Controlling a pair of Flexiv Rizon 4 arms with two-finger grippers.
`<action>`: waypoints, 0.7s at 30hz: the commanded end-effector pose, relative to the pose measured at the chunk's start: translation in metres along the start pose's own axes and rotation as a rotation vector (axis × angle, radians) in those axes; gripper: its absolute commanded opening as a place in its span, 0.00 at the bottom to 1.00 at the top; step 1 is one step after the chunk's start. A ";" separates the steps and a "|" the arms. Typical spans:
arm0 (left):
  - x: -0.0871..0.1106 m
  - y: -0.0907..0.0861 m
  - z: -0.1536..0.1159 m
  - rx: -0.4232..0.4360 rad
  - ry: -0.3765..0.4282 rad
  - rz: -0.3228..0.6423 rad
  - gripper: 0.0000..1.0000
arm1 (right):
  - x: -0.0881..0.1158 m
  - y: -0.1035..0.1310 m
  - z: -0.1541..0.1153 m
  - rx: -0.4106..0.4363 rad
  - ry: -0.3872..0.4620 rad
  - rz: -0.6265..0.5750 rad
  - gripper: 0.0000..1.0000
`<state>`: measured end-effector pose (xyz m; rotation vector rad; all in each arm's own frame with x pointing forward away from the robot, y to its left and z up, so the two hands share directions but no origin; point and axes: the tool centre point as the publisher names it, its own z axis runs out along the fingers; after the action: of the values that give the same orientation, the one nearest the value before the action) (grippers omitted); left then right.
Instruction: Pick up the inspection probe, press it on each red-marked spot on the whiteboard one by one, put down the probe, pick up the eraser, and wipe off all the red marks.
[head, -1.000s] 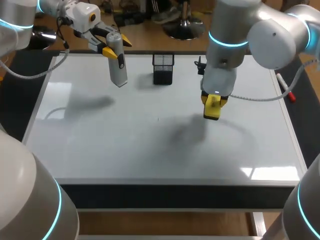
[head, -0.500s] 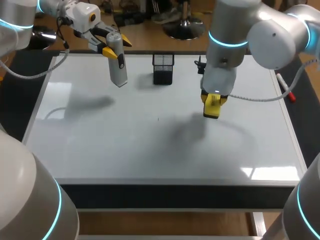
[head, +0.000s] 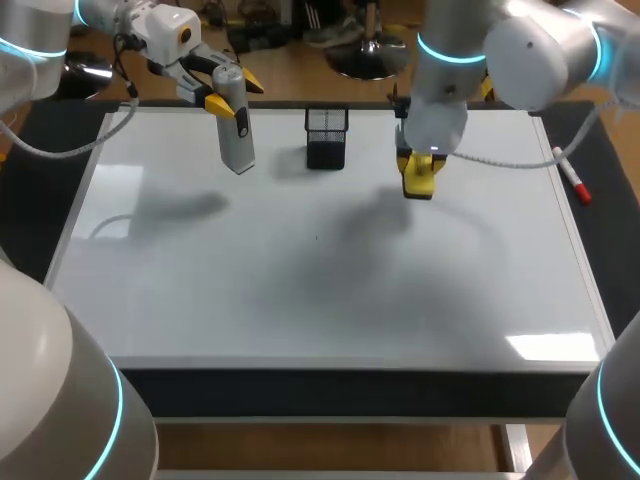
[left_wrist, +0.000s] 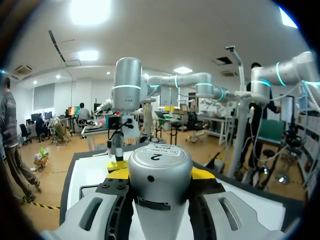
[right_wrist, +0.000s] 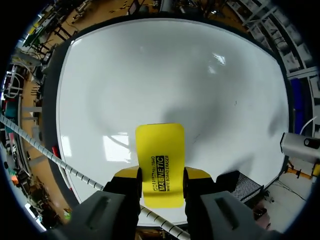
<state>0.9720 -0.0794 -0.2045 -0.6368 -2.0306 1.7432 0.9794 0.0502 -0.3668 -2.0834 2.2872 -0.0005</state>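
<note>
Change since earlier frame: right arm has carried its load from mid-board toward the far edge, near the mesh pen holder (head: 326, 138); left arm unchanged.

Item 1. Right tool (head: 420, 178): clenched on the eraser (right_wrist: 160, 155), fingers on its two long sides, over the far middle of the whiteboard (head: 300, 290). The eraser's underside is clear of the board.

Item 2. Eraser: yellow, flat, oblong with rounded ends. Judged light and stiff-shelled, with a soft wiping face below. The side grip at its near half looks sound, and pressing flat should keep the face even.

Item 3. Left tool (left_wrist: 160, 172): clamped around the inspection probe (head: 237, 140), held upright over the far left of the whiteboard.

Item 4. Inspection probe: grey, smooth, cylindrical with a rounded cap. Judged rigid, moderately heavy and somewhat slippery, so best gripped around the upper body, as now.

Item 5. Whiteboard: glossy, covering the surface. No red marks can be made out, only a small dark speck near the middle. Wiping is judged done or nearly so.

Item 6. Red marker (head: 573, 180): lying at the right edge, well apart from both tools.
</note>
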 end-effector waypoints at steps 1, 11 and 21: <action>-0.001 -0.001 -0.002 0.001 0.005 -0.001 0.00 | -0.010 -0.038 0.013 -0.046 0.032 -0.005 0.00; -0.001 -0.001 -0.002 0.001 0.005 -0.001 0.00 | -0.008 -0.072 0.027 -0.047 0.052 -0.004 0.00; -0.001 -0.001 -0.002 0.001 0.005 -0.001 0.00 | -0.013 -0.086 0.044 -0.042 0.063 -0.009 0.00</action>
<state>0.9720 -0.0794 -0.2046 -0.6368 -2.0307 1.7429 1.0588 0.0531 -0.4010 -2.1308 2.3241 -0.0200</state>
